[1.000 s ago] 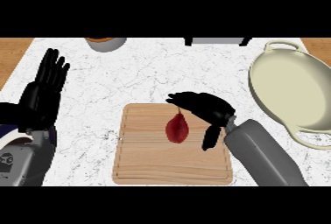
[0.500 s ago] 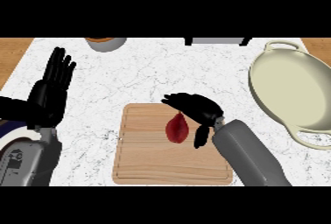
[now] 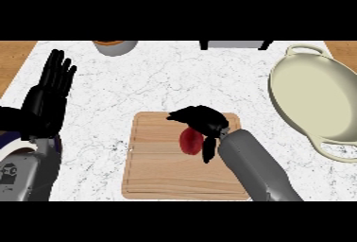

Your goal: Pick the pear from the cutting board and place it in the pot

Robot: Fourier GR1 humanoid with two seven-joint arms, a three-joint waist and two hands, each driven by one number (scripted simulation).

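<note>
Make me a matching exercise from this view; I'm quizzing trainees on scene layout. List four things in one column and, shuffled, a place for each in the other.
Things:
1. pear
2. pot
3. left hand
4. cutting board

Places:
A. at the counter's right edge, cream, nothing inside
B. near the left edge, fingers straight up, resting
C. centre of the counter, wooden, under the fruit
D. on the board, dark red, with the right hand curled over it

Pairs: 1-D, 2-A, 3-B, 4-C
</note>
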